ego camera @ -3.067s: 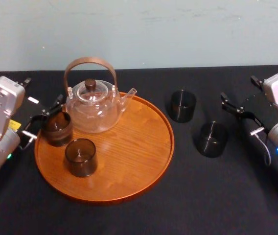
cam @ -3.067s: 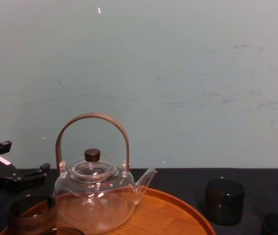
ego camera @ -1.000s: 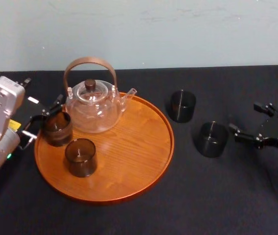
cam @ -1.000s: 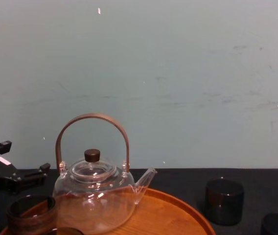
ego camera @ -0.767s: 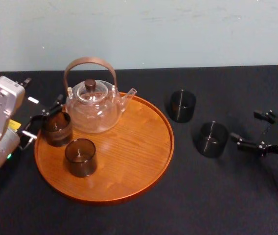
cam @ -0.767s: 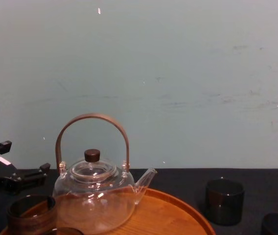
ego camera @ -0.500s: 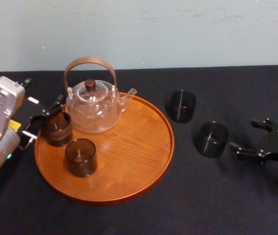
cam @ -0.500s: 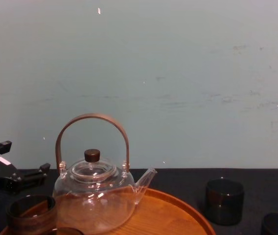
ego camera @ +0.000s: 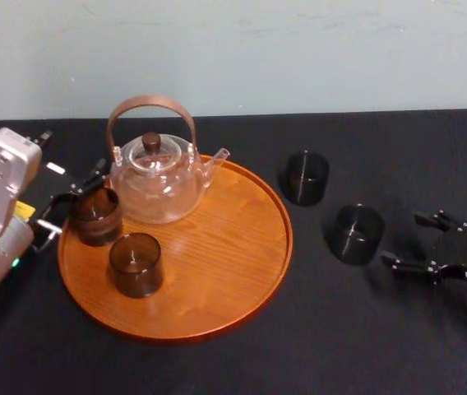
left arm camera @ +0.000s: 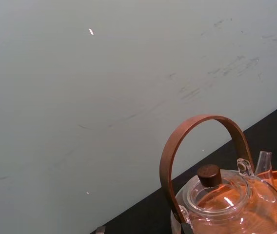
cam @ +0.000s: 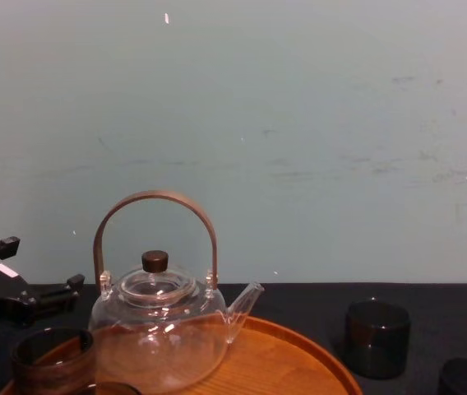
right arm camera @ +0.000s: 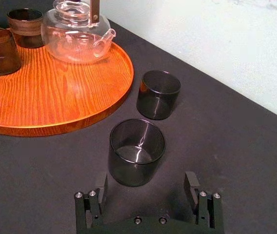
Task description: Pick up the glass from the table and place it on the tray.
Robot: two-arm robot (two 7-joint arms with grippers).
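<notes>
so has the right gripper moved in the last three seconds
Yes. The right gripper has dropped from beyond the nearer dark smoked glass tumbler to level with it, on its right side, fingers open toward it.

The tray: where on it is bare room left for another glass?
On the tray, the right half is bare wood, from the teapot round to the near rim. The left side is crowded: teapot at the back, a far glass with the left gripper by it, a near glass. Off the tray, the open right gripper faces a table glass.
</notes>
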